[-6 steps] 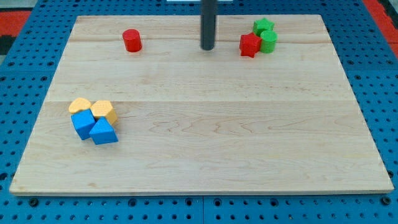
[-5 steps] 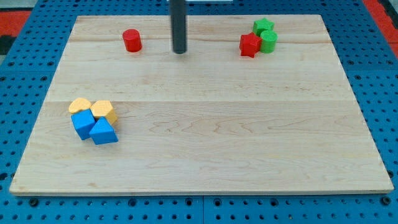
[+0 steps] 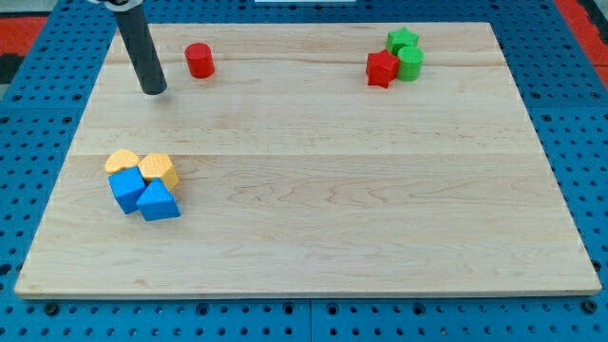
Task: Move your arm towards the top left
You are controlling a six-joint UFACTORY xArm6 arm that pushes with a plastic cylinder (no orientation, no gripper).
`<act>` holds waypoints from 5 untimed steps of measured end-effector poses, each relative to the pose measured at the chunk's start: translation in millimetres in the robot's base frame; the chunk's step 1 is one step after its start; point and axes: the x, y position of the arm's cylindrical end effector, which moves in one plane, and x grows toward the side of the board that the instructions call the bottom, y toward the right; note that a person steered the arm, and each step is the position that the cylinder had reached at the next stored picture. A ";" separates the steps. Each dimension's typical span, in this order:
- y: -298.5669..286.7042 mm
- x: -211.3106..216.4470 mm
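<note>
While you look toward the view's top left, you find my tip (image 3: pixel 153 91) resting on the wooden board (image 3: pixel 332 190), near the board's left edge and a little below its top edge. You see a plain dark rod with no jaws, so it grips nothing and touches no block. The red cylinder (image 3: pixel 199 60) stands just to the tip's right and slightly higher in the view, close by but apart from it.

Well below the tip, on the board's left side, you see a tight cluster of four blocks. Two orange blocks sit on top: one orange block (image 3: pixel 121 160) at the left and another orange block (image 3: pixel 160 168) to its right, their exact shapes hard to make out. Below them lie a blue cube (image 3: pixel 125 188) and a blue wedge (image 3: pixel 158 202), pressed against each other and against the orange pair.

At the view's top right, well apart from the tip, you see three more blocks bunched together: a red star (image 3: pixel 382 68), a green star (image 3: pixel 402 40) above it, and a green cylinder (image 3: pixel 411 63) touching the red star's right side.
</note>
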 end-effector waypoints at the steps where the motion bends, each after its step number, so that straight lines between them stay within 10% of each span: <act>1: -5.6 0.0; 5: -72.5 -1.2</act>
